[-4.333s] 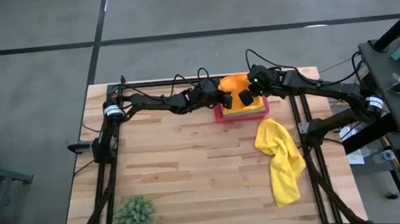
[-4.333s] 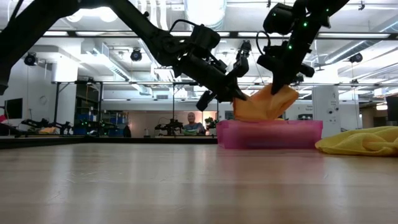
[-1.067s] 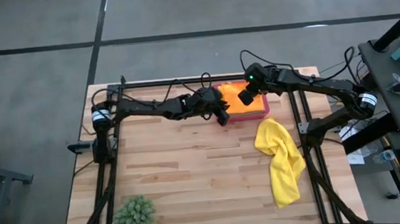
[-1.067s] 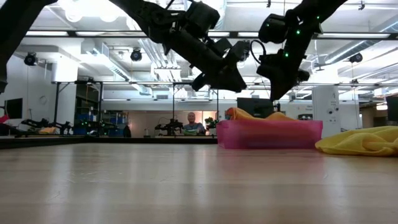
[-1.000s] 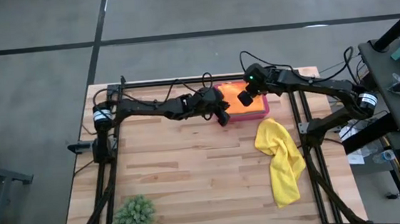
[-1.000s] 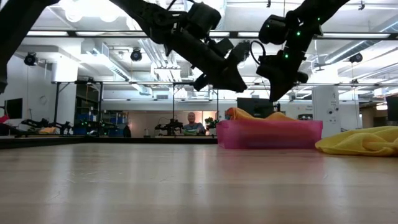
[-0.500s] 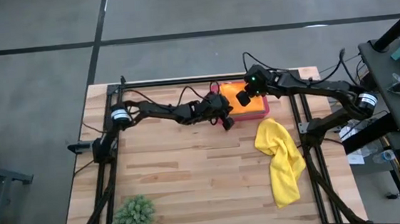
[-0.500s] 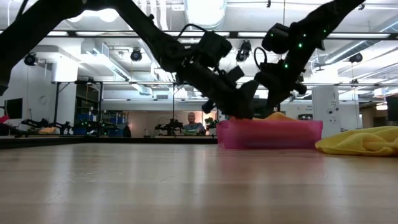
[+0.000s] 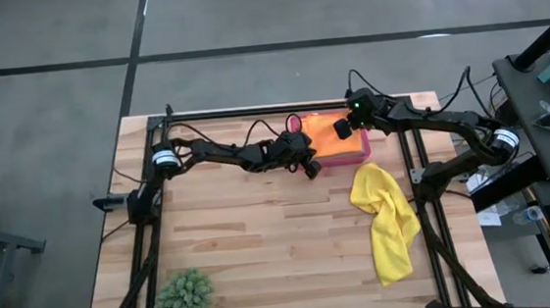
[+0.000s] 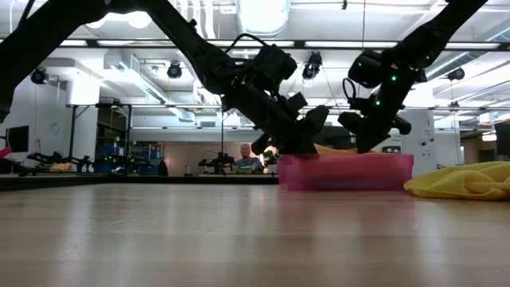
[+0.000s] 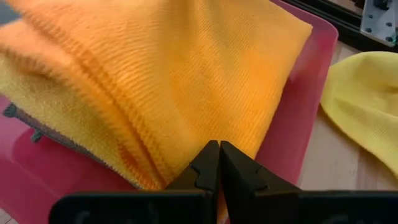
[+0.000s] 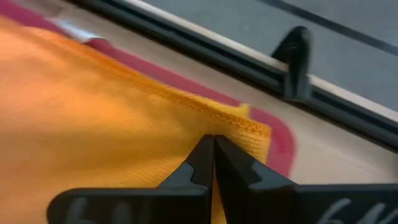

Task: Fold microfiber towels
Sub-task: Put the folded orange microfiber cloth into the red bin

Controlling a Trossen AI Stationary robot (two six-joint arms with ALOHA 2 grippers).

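The orange towel (image 9: 331, 135) lies folded in the pink tray (image 9: 361, 151) at the far edge of the wooden table (image 9: 262, 234), on top of a yellow towel whose edge shows beneath it in the left wrist view (image 11: 37, 87), with a thin grey layer at the very bottom of the stack. The left gripper (image 9: 308, 164) sits low at the tray's near left corner, and its fingers (image 11: 205, 171) are pressed together with nothing between them, their tips right at the folded edge of the orange towel (image 11: 186, 81). The right gripper (image 9: 343, 127) is over the far side of the tray, fingers (image 12: 199, 165) also pressed together and empty, tips just over the orange cloth (image 12: 93, 124) near its stitched corner. In the low view both grippers hang just above the tray's rim (image 10: 344, 169), the left one (image 10: 307, 131) near its left end, the right one (image 10: 368, 137) toward the middle. A second yellow towel (image 9: 385, 219) lies crumpled and unfolded on the table just beside the tray on its near right side. A spiky green plant ball (image 9: 184, 295) sits well apart at the table's near left corner
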